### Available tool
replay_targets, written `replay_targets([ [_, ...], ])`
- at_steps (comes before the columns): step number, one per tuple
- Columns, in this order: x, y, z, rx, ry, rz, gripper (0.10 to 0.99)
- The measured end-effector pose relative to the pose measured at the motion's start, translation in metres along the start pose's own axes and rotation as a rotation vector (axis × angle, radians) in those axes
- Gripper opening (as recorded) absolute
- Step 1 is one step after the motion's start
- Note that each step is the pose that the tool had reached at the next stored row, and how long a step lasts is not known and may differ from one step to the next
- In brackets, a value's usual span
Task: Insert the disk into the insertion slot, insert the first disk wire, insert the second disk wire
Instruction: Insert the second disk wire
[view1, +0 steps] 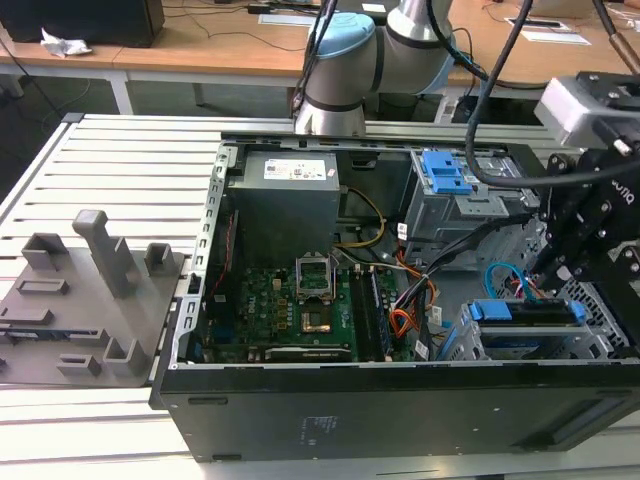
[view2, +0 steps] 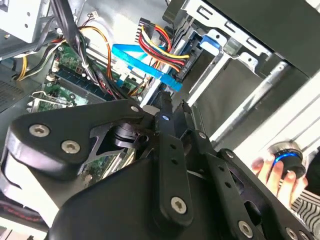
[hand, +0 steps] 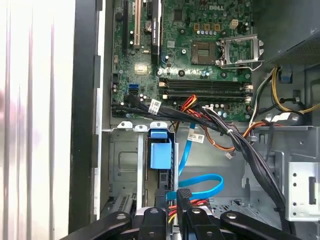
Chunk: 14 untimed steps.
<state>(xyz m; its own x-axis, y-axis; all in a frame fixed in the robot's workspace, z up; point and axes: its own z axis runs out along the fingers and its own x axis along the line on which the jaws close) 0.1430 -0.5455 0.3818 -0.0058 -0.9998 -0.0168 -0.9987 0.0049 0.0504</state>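
The disk (view1: 525, 325) sits in the insertion slot (view1: 603, 312), a silver cage at the exterior view's right, with its blue carrier (hand: 161, 155) showing. My gripper (view1: 548, 275) hangs just behind the cage. In both wrist views its fingers stand close together at the end of the second disk wire (hand: 202, 181), a light blue looping cable (view2: 142, 62) that runs to my gripper (view2: 175, 107). The first disk wire (view2: 160, 42), red-orange among yellow and black strands, ends in a dark plug at the disk's back edge. My gripper (hand: 173, 197) hides the blue cable's plug.
The open black case (view1: 400, 400) holds a green motherboard (hand: 200, 45), a grey power supply (view1: 285, 195) and a taller grey bay with a blue latch (view1: 445, 170). Black cable bundles (hand: 240, 140) cross beside the cage. A grey fixture (view1: 90, 290) lies at the exterior view's left. A hand (view2: 272, 172) rests by a knob.
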Motion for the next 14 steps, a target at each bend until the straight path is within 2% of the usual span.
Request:
replay_targets([
  [1,-0.0001,0.0004,-0.007,0.0,0.0007,0.0,0.239],
  [2,-0.0001,0.0005,-0.0095,0.0,0.0011,0.0,0.239],
  [8,-0.0002,0.0005,-0.0096,0.0,0.0011,0.0,0.239],
  [9,-0.0002,0.0005,-0.0097,0.0,0.0011,0.0,0.227],
  [11,-0.0002,0.0005,-0.0098,0.0,0.0012,0.0,0.106],
  [14,-0.0002,0.0005,-0.0098,0.0,0.0011,0.0,0.106],
])
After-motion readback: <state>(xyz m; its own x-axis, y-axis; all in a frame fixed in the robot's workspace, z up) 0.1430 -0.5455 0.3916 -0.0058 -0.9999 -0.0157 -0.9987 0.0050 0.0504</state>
